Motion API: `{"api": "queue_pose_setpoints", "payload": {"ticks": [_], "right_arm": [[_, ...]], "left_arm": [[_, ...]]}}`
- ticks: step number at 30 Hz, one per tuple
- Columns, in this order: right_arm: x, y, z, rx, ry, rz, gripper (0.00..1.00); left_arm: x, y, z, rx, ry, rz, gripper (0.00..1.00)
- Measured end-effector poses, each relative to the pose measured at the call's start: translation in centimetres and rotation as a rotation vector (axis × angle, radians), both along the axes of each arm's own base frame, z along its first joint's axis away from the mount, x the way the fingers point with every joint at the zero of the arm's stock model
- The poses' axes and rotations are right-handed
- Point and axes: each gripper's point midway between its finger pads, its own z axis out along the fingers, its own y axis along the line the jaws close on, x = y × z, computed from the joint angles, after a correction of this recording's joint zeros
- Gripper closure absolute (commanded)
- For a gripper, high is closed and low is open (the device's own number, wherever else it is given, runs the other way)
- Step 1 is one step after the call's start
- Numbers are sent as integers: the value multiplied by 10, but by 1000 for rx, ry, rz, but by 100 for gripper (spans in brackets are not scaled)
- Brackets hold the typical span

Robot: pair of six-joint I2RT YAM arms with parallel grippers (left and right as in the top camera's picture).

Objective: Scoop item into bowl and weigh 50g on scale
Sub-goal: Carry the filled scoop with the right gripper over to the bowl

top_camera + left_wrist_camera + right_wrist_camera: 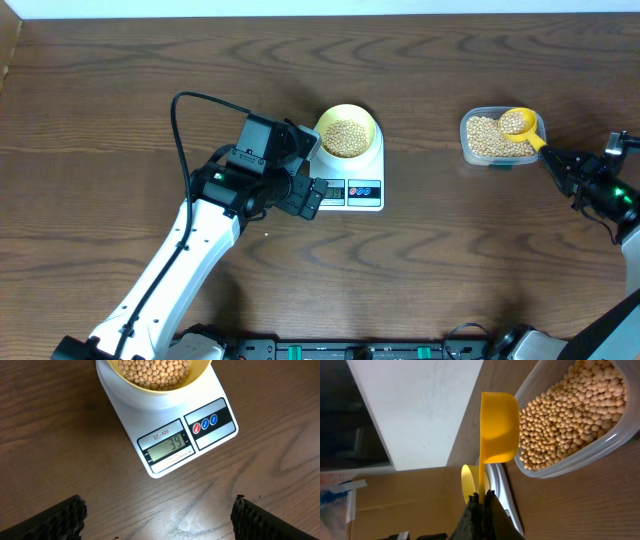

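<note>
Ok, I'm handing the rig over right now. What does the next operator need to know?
Left gripper: open, empty, hovering by the front left corner of the scale.
Right gripper: shut on the handle of the yellow scoop, which is loaded with soybeans and is over the clear tub.
Done: pale-yellow bowl sits on the scale, part-filled; display reads 39.
Left: carry the scoop to the bowl and add gently until it shows 50.

Scale [150, 419] front: label "SF-400" above LCD [169, 445]; LCD reads "39".
</note>
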Motion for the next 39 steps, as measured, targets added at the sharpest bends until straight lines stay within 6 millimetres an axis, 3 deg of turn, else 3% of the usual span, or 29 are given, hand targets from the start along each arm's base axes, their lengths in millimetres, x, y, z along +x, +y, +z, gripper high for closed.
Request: {"api": "queue_pose_setpoints", "payload": {"ticks": [18, 29, 39], "right_arm": [[-3, 24, 18, 154, -7, 84, 99], [23, 81, 38, 148, -60, 225, 99], [41, 151, 61, 205, -52, 305, 99]], "left_arm": [[0, 0, 0, 0, 0, 0, 5], [0, 0, 0, 0, 0, 0, 5], [0, 0, 0, 1, 0, 0, 5]]}}
